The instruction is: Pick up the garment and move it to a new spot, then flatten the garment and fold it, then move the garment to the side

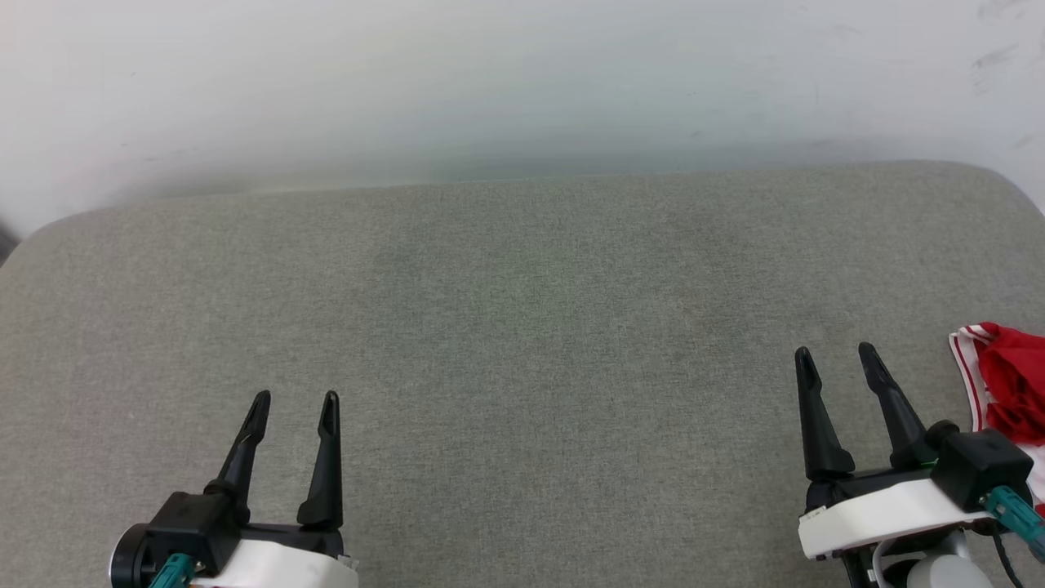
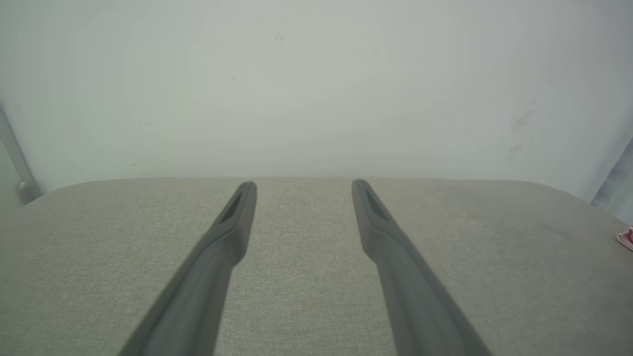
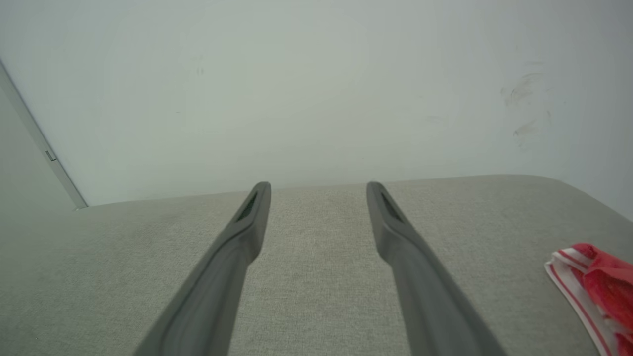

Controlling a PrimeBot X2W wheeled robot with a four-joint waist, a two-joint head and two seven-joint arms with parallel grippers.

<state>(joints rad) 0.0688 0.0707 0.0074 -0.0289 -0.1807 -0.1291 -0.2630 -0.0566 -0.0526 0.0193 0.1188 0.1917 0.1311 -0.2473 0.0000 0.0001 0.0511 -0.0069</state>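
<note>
The garment (image 1: 1011, 384) is a red bundle with red-white striped trim, lying at the far right edge of the grey padded surface (image 1: 522, 327); most of it runs out of frame. In the right wrist view the garment (image 3: 601, 291) lies to the right of the fingers, apart from them. A sliver of the garment (image 2: 627, 239) shows at the left wrist view's right edge. My right gripper (image 1: 838, 355) stands open just left of the garment, nothing between its fingers. My left gripper (image 1: 295, 402) stands open at the lower left, empty, far from the garment.
A pale wall (image 1: 522, 90) rises directly behind the grey surface's far edge. The surface has rounded far corners (image 1: 992, 175). A grey vertical strip (image 3: 44, 153) runs down the wall at the left in the right wrist view.
</note>
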